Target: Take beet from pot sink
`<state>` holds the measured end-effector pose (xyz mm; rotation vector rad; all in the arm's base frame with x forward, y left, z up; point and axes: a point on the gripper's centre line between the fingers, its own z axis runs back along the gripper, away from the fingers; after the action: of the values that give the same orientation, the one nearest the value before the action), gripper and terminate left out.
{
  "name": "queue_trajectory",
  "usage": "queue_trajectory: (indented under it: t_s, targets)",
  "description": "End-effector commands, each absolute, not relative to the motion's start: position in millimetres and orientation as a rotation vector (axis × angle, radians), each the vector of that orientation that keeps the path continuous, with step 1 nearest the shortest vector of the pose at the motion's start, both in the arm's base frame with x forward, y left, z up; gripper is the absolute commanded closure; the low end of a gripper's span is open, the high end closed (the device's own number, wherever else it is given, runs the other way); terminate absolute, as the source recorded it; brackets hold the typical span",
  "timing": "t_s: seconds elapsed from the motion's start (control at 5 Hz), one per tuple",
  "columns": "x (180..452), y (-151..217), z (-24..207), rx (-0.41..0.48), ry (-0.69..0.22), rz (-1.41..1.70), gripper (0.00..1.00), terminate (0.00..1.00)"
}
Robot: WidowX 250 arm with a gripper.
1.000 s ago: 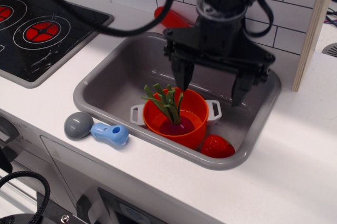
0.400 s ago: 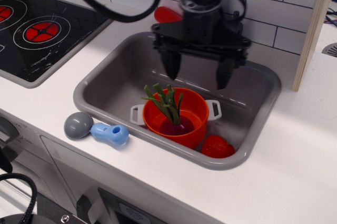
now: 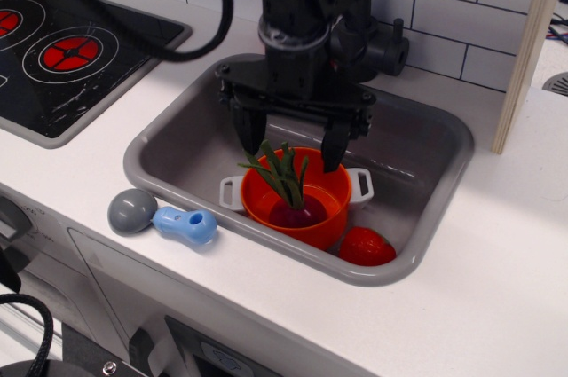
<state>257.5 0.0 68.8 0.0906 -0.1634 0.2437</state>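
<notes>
Centre of frame: sink [image 3: 200, 133], grey basin, rounded corners, wide rim, sunk into white tabletop [image 3: 497, 279]. Bare floor at left and upper right of basin; lower middle crowded.

Lower middle of sink: pot [image 3: 324, 222], orange-red, round, white handles left and right, near the front wall. Just right of pot, close against front rim: red strawberry-like toy [image 3: 366, 247].

Inside pot: beet [image 3: 299, 213], dark purple bulb low against the pot's floor, green leaf tuft rising past the pot's rim. Long axis near upright, leaves leaning toward upper left of frame, tips fanned out.

Above pot: hand [image 3: 293, 139], black, spread wide, holding nothing. One fingertip at left of the leaf tuft, the other over the pot's upper-right rim; leaves between the two, bulb lower in frame than both tips. Contact with leaves: cannot tell.

Lower left, on tabletop outside sink rim: grey and blue toy [image 3: 164, 218]. Upper left: black stovetop with red burners [image 3: 67, 53]. Behind sink: white tiled wall [image 3: 461, 13].
</notes>
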Motion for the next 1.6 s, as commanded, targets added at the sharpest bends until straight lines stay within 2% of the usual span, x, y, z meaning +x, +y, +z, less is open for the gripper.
queue_trajectory:
  t_s: [0.0, 0.2, 0.6, 0.8, 1.2, 1.4]
  targets:
    - [269, 7, 56, 0.150, -0.209, 0.286, 0.00, 0.00]
    - [271, 6, 49, 0.162, -0.198, 0.298, 1.00, 0.00]
    - [271, 9, 59, 0.164, -0.190, 0.351, 1.00, 0.00]
    - [275, 9, 79, 0.141, -0.222, 0.394, 1.00, 0.00]
    - [283, 13, 133, 0.028, -0.275, 0.505, 1.00, 0.00]
    - [296, 26, 144, 0.019, -0.289, 0.589, 1.00, 0.00]
